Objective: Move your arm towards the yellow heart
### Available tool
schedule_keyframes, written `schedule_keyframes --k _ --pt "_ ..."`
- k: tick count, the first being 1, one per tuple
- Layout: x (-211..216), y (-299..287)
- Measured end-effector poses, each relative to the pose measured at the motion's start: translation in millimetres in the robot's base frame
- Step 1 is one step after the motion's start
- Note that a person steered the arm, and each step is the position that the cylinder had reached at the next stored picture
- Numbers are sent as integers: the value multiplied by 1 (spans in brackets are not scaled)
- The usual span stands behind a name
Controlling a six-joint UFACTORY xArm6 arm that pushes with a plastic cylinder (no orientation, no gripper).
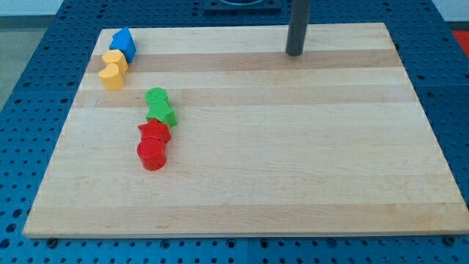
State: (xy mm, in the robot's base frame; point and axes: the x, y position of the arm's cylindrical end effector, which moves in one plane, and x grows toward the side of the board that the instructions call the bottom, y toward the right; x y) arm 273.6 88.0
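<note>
My tip rests on the wooden board near the view's top, right of centre. The yellow blocks sit far to its left near the top-left corner: one yellow block, and just below it a second yellow block that may be the heart; their shapes are hard to make out. A blue block touches the upper yellow one from above. My tip is far from all blocks.
A green block and a green star stand left of centre. Below them are a red star and a red cylinder. The wooden board lies on a blue perforated table.
</note>
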Motion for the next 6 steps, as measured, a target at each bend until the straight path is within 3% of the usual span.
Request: schedule_keyframes --k 6 --pt "57 -177"
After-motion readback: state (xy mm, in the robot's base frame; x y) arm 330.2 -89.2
